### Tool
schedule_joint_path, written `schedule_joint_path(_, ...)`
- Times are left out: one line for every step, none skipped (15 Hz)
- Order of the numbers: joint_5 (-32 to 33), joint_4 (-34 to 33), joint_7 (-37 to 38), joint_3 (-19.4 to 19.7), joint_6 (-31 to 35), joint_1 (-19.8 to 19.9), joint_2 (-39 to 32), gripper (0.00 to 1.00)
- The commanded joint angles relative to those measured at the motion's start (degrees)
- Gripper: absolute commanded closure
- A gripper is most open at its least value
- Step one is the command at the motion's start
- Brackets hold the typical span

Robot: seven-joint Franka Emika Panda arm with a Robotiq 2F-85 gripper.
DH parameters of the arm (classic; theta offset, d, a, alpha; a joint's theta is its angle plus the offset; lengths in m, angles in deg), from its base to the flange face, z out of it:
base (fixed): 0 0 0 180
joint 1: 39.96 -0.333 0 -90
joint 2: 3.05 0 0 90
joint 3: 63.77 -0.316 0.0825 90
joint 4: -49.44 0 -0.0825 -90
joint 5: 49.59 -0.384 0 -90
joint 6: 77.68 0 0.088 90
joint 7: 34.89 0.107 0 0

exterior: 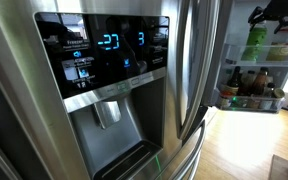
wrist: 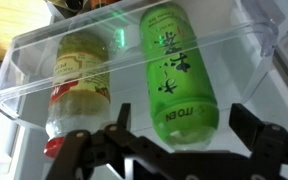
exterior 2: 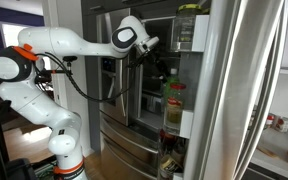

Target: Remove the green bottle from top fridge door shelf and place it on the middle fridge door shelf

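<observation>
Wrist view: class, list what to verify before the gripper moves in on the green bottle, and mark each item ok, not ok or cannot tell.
1. Gripper open: ok, jaws spread wide.
2. Green bottle centred in the gripper's opening: ok.
3. Gap to the red-capped bottle beside it: ok, they stand apart.
4. Clear bin wall out of the gripper's path: cannot tell.
5. Free room on the bottom fridge door shelf: cannot tell; dark bottles stand there.
</observation>
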Motion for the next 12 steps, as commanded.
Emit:
schedule_joint_path(0.3,-1.3,-0.5,0.5,-2.8,-2.0,-0.1,0.0)
schedule_joint_path(0.5,-1.1,-0.9,0.3,-3.1,-2.4,0.2,0.0)
schedule_joint_path(0.5,-0.9,-1.6,0.2,-3.5,-2.9,0.6,0.0)
schedule_joint_path(0.6,-0.7,-2.4,0.0,-4.2,-3.4,1.0,0.0)
schedule_joint_path(0.7,-0.4,-3.2,-0.3,-4.8,-4.0,1.6,0.0)
schedule_joint_path(0.9,-0.3,-4.2,-0.7,-5.5,-4.6,2.2,0.0)
schedule_joint_path(1.2,0.0,-5.4,-1.1,-6.6,-5.2,3.2,0.0)
schedule_joint_path(1.4,0.2,-6.4,-1.6,-7.8,-5.7,3.9,0.0)
schedule_joint_path(1.5,0.5,-7.5,-2.1,-8.8,-6.4,4.9,0.0)
schedule_joint_path(1.9,0.9,-8.7,-2.8,-9.7,-7.0,6.1,0.0)
schedule_joint_path(2.2,1.4,-9.9,-3.3,-10.5,-7.7,7.3,0.0)
schedule_joint_path(3.4,2.4,-10.3,-4.4,-11.0,-7.8,8.8,0.0)
